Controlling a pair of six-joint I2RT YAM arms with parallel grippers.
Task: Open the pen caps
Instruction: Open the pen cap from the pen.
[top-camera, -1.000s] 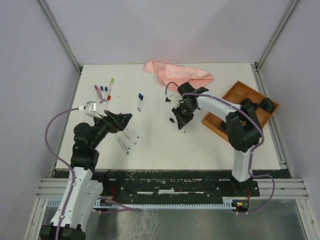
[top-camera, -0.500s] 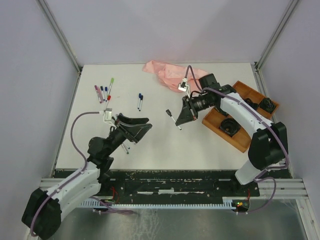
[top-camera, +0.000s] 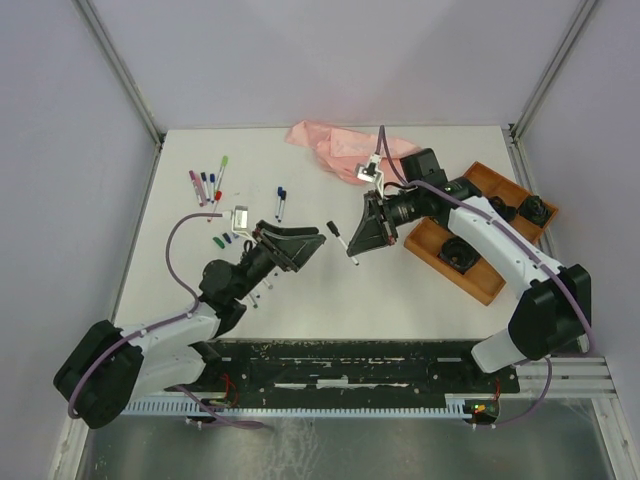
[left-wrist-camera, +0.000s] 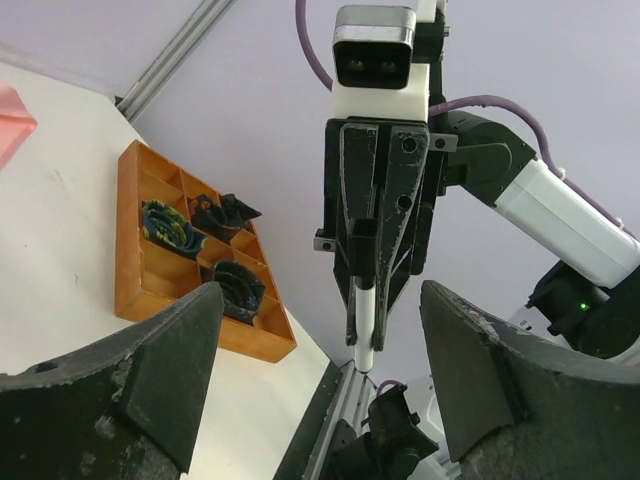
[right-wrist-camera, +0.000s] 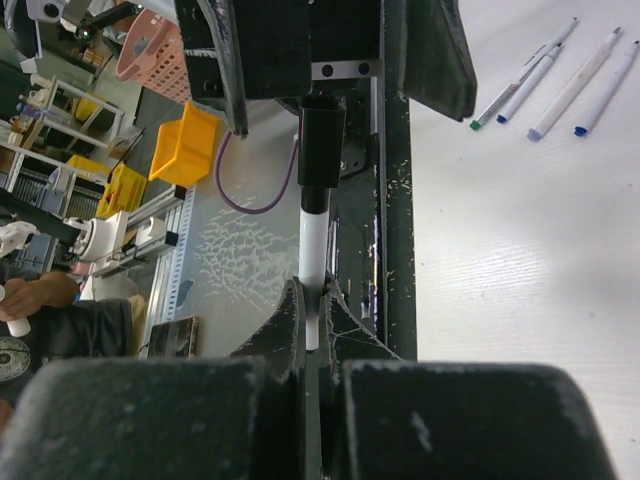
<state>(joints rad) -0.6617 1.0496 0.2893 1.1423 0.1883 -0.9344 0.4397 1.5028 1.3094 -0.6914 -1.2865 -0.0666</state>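
In the right wrist view, the pen (right-wrist-camera: 313, 235) vanishes at its 6 o'clock end between the right fingers (right-wrist-camera: 150, 420), which are blurred and cut by the bottom edge. The left fingers (right-wrist-camera: 430, 50) run off at 12 o'clock. In the left wrist view they are blurred and cut at 6 o'clock, and the tray (left-wrist-camera: 130, 230) holds dark things too unclear to name. From above, the right arm (top-camera: 480, 225) covers part of the tray, and the left arm (top-camera: 225, 280) hides part of the loose pens (top-camera: 258, 293) at 8 o'clock.

Left gripper (top-camera: 310, 247) agape; right gripper (right-wrist-camera: 312, 305) clamped tight
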